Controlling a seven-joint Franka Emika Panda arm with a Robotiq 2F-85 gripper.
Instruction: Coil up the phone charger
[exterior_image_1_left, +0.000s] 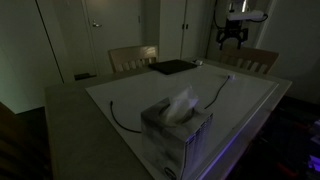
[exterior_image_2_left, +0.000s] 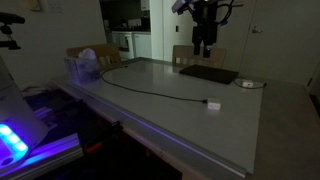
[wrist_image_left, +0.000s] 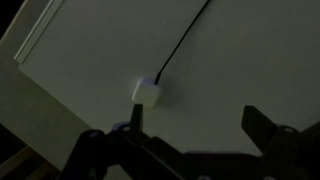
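The tool (wrist_image_left: 192, 122) hangs in the air above the counter (wrist_image_left: 250, 60), its two fingers (wrist_image_left: 262, 125) spread wide apart. In the wrist view they reach in from the bottom edge. Both exterior views show the tool (exterior_image_1_left: 232, 38) held high over the counter (exterior_image_1_left: 255, 100), touching nothing there (exterior_image_2_left: 203, 42).

Seen in an exterior view is a flat black pad (exterior_image_2_left: 208, 73), lying flat on the counter (exterior_image_2_left: 170, 110). A small pale item (exterior_image_2_left: 248, 84) sits just beside the pad; what it is cannot be made out.

The phone charger (wrist_image_left: 175, 50) lies loose on the counter. In the wrist view its white plug (wrist_image_left: 148, 92) rests just ahead of the fingers, nearer the one on the picture's left, close to the counter's edge. The dark cord (wrist_image_left: 190, 25) runs away from the plug toward the top of that picture.

In both exterior views the cord (exterior_image_2_left: 150, 90) trails in a long open curve away from the plug (exterior_image_2_left: 212, 104) and away from the tool, across the counter. It (exterior_image_1_left: 215, 92) is stretched out, not coiled.

Farthest from the tool, at the cord's other end, stands a tissue box (exterior_image_1_left: 175, 125), seen also in the other picture (exterior_image_2_left: 85, 66). Beyond the counter stand two chairs (exterior_image_1_left: 135, 58).
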